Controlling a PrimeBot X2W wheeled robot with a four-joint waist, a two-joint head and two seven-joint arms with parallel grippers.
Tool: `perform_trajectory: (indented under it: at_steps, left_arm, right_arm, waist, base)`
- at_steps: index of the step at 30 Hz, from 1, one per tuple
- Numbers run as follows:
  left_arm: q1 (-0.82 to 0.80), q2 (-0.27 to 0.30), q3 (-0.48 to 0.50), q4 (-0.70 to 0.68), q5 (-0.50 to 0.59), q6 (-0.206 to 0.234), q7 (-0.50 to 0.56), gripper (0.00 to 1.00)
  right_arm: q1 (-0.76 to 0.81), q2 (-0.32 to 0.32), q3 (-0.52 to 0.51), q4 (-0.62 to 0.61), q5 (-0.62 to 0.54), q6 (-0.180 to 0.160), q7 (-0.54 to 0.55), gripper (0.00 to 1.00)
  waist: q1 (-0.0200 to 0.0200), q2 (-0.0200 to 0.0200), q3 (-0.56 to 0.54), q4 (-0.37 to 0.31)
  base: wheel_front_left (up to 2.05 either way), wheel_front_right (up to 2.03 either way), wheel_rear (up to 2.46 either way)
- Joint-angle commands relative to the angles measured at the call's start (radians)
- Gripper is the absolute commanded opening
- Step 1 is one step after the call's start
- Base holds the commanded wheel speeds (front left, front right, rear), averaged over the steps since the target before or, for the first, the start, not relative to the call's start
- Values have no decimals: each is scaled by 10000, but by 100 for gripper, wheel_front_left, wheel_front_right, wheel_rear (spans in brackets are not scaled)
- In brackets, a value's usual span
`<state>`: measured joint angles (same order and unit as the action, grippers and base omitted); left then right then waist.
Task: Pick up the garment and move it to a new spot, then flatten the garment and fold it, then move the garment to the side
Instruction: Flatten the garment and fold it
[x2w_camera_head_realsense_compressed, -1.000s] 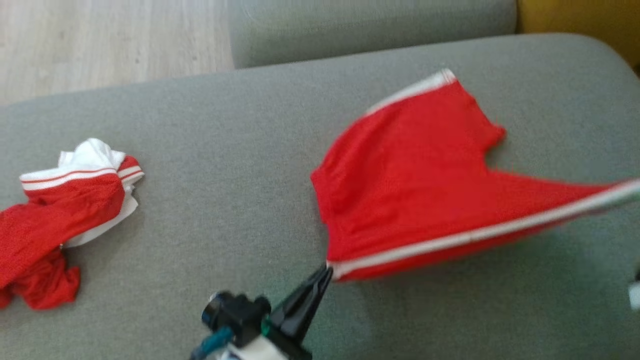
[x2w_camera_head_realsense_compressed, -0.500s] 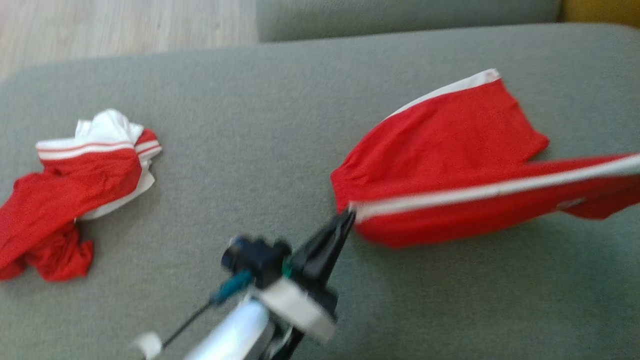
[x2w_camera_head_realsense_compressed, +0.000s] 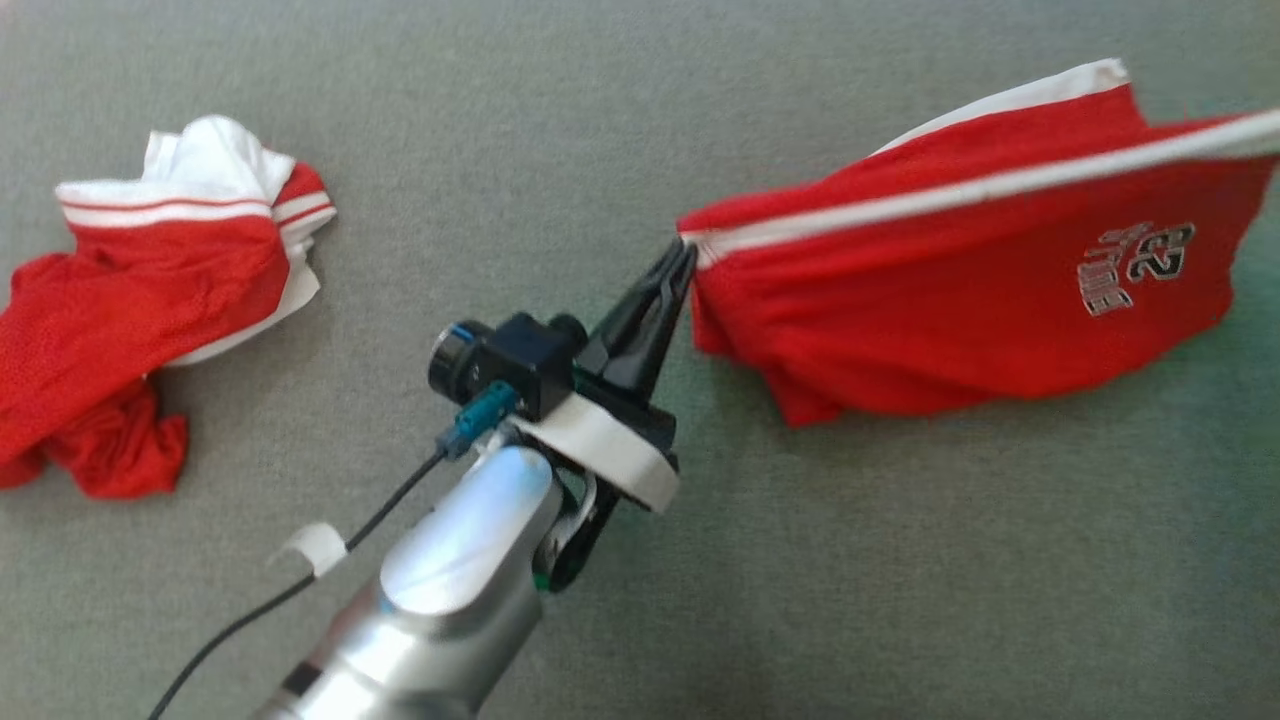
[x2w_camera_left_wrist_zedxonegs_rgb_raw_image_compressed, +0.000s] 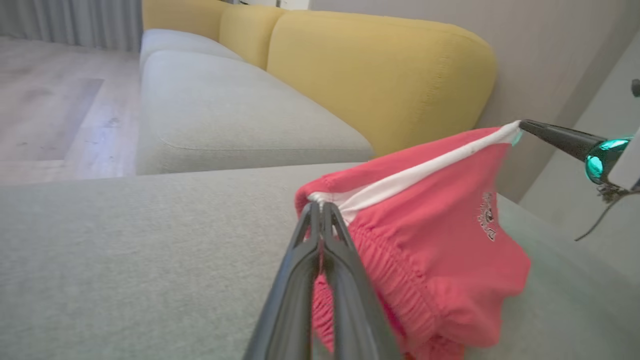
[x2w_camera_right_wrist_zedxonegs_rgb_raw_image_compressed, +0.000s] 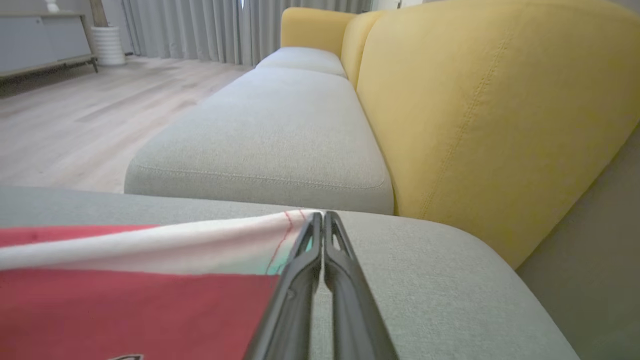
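The garment (x2w_camera_head_realsense_compressed: 960, 300) is a pair of red shorts with a white band and a small printed logo. It hangs stretched above the grey cushion (x2w_camera_head_realsense_compressed: 560, 120). My left gripper (x2w_camera_head_realsense_compressed: 683, 250) is shut on the left end of the white band, seen close in the left wrist view as garment (x2w_camera_left_wrist_zedxonegs_rgb_raw_image_compressed: 440, 240) pinched at the gripper (x2w_camera_left_wrist_zedxonegs_rgb_raw_image_compressed: 320, 205). My right gripper (x2w_camera_right_wrist_zedxonegs_rgb_raw_image_compressed: 320, 216) is shut on the band's other end, on the garment (x2w_camera_right_wrist_zedxonegs_rgb_raw_image_compressed: 125, 300). In the left wrist view the right gripper (x2w_camera_left_wrist_zedxonegs_rgb_raw_image_compressed: 522, 125) shows at the upper right.
A second red and white garment (x2w_camera_head_realsense_compressed: 150, 300) lies crumpled at the left of the cushion. A yellow sofa back (x2w_camera_right_wrist_zedxonegs_rgb_raw_image_compressed: 500, 100) rises behind the seat, with more grey cushions (x2w_camera_right_wrist_zedxonegs_rgb_raw_image_compressed: 280, 130) beyond and wooden floor (x2w_camera_right_wrist_zedxonegs_rgb_raw_image_compressed: 75, 120) to the left.
Both grippers have carried the shorts up the picture, so the logo side now hangs facing me. The head camera has tilted down, losing the floor and far cushion.
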<state>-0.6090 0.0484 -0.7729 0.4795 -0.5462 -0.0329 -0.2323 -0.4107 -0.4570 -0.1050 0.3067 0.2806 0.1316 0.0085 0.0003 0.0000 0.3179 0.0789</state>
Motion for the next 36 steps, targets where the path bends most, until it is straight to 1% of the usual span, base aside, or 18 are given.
perform_trajectory:
  at_steps: [1, 4, 5, 11, 12, 13, 14, 17, 19, 23, 27, 29, 33, 36]
  left_arm:
    - [-489, 27, 269, -110, 1, 177, -178, 0]
    - [-877, 23, -7, 25, 59, 443, -250, 0]
    - [-877, 23, -7, 25, 59, 443, -250, 0]
    - [-1312, 20, -450, 34, -148, 751, -289, 0]
    - [-1313, 20, -459, -8, -218, 786, -290, 21]
    - [-1292, 20, -461, -44, -316, 812, -291, 93]
    - [-1253, 20, -362, -141, -415, 929, -291, 100]
    - [-1003, 20, -114, -440, -613, 1163, -292, 100]
    - [-824, 19, -46, -541, -381, 1373, -293, 100]
    - [-174, 19, 90, -902, 645, 1838, -293, 100]
    - [1024, 19, 720, -1940, 1735, 2511, -293, 100]
    - [1738, 19, 1029, -2537, 2192, 2779, -294, 100]
    - [2974, 19, 1510, -3675, 3014, 3168, -294, 100]
    - [3662, 19, 1745, -4403, 3544, 3334, -294, 100]
  right_arm:
    - [-593, -510, 389, 182, 45, -9, -84, 0]
    - [-1340, -703, 880, 981, 162, -9, -195, 0]
    - [-1340, -703, 880, 981, 162, -9, -195, 0]
    - [-2617, -818, 1841, 2496, 363, -9, -538, 0]
    - [-2785, -793, 1982, 2711, 417, -9, -627, 0]
    - [-2926, -763, 2084, 2926, 493, -9, -718, 82]
    - [-3031, -715, 2182, 3135, 592, -9, -785, 100]
    - [-3120, -642, 2581, 3586, 920, -9, -1050, 100]
    - [-3004, -620, 2784, 3798, 1102, -9, -1317, 100]
    - [-2447, -515, 3199, 4106, 1529, -9, -1632, 100]
    - [-1782, -518, 3457, 4473, 1967, -9, -1630, 100]
    - [-1556, -555, 3452, 4705, 2207, -9, -1594, 100]
    - [-1379, -782, 3370, 5262, 2608, -9, -1459, 100]
    - [-1381, -910, 3323, 5691, 2980, -9, -1168, 100]
  waist:
    - [-3, 0, 340, 218]
    - [-3, 0, 592, 345]
    - [-3, 0, 592, 345]
    - [-3, 0, 931, 510]
    - [-3, 0, 953, 522]
    - [-3, 0, 961, 535]
    - [-3, 0, 954, 550]
    - [-3, 0, 827, 583]
    - [-3, 0, 661, 580]
    - [-3, 0, 198, 557]
    - [-3, 0, -235, 648]
    - [-3, 0, -389, 773]
    - [-3, 0, -539, 1140]
    - [-3, 0, -536, 1471]
  base:
    - [0, 0, 0]
    - [0, 0, 0]
    - [0, 0, 0]
    - [0, 0, 0]
    - [0, 0, 0]
    - [0, 0, 0]
    - [0, 0, 0]
    - [0, 0, 0]
    - [0, 0, 0]
    - [0, 0, 0]
    - [0, 0, 0]
    - [0, 0, 0]
    - [0, 0, 0]
    - [0, 0, 0]
